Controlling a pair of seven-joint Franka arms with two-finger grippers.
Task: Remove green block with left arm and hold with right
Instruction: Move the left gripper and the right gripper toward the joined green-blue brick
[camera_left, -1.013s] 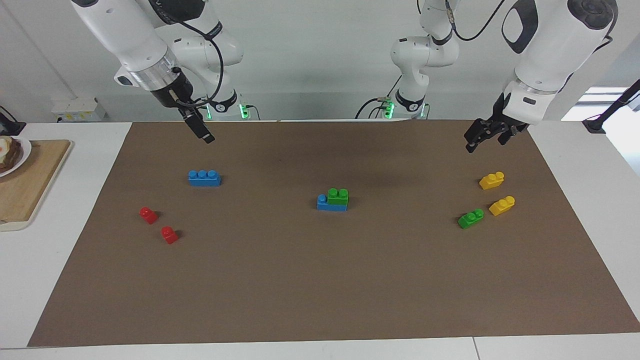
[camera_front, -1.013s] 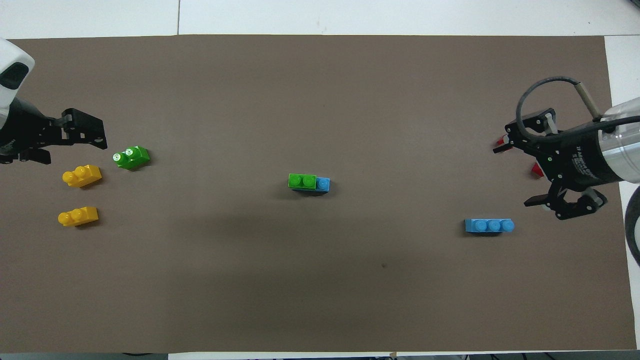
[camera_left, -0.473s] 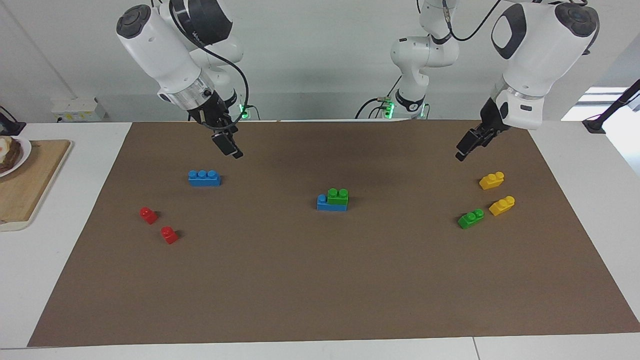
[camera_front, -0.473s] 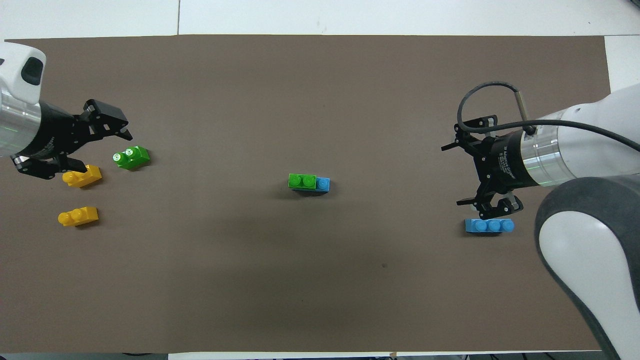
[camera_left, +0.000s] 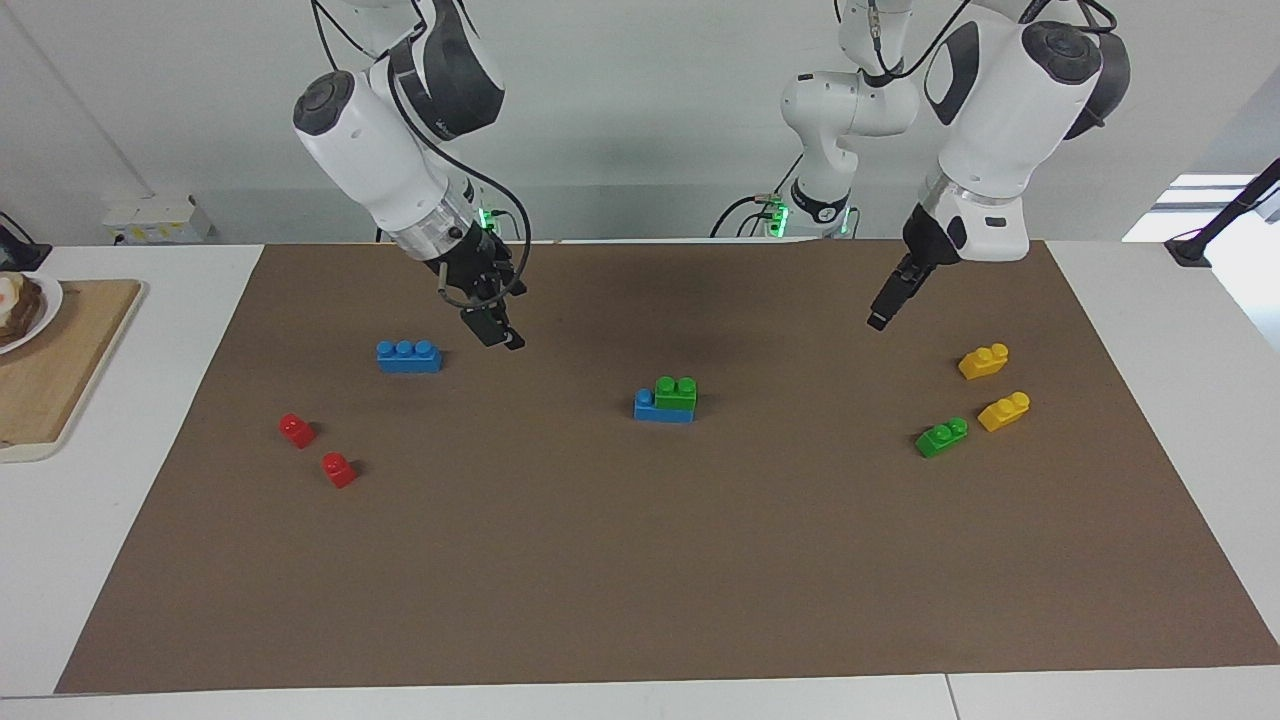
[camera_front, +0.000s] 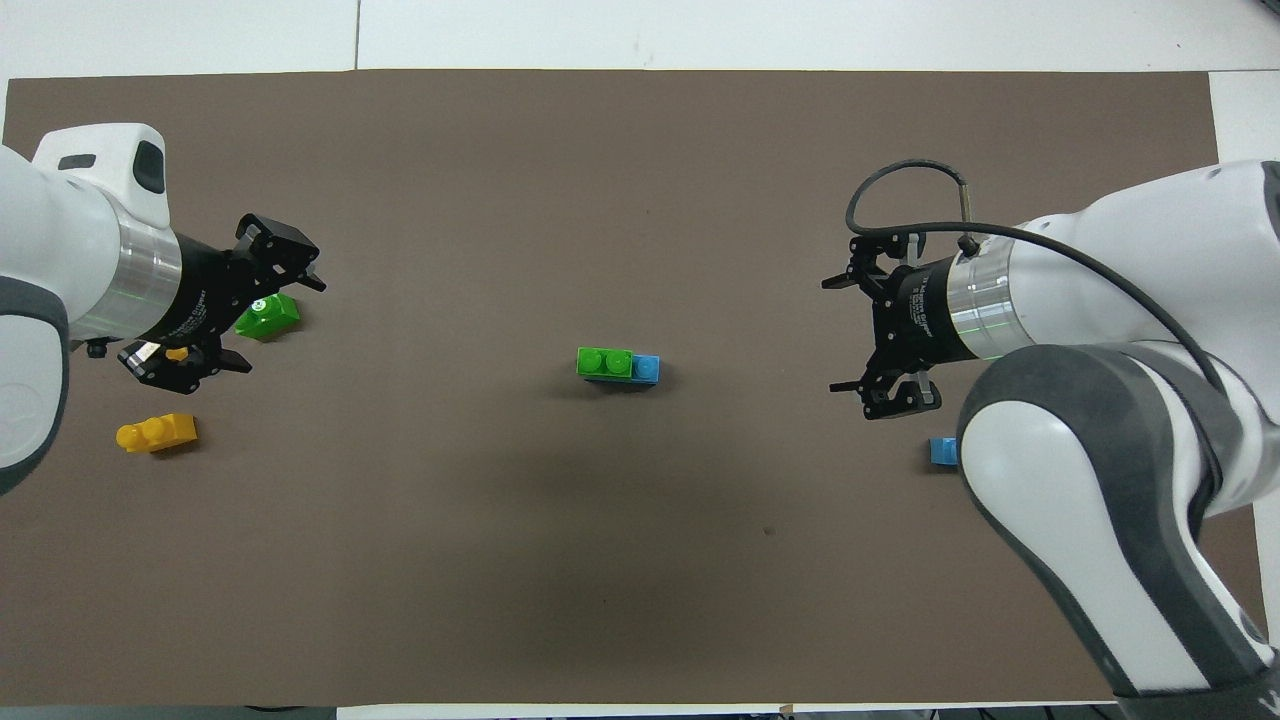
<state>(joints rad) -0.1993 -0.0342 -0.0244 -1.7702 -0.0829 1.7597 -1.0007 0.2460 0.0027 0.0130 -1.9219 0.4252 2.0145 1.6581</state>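
Both grippers, left (camera_left: 880, 318) and right (camera_left: 497, 335), hang open and empty at frame's upper half: approach step. Next, both must close on the centre green block (camera_left: 676, 391) stack.

Both arms are up in the air, angled down and in toward the middle of the bench. The left gripper (camera_left: 880, 318) hangs off a plain white wrist with its fingers spread wide, holding nothing. The right gripper (camera_left: 498, 335), on the wrist with the silver collar and looped black cable, is spread wide and empty too.
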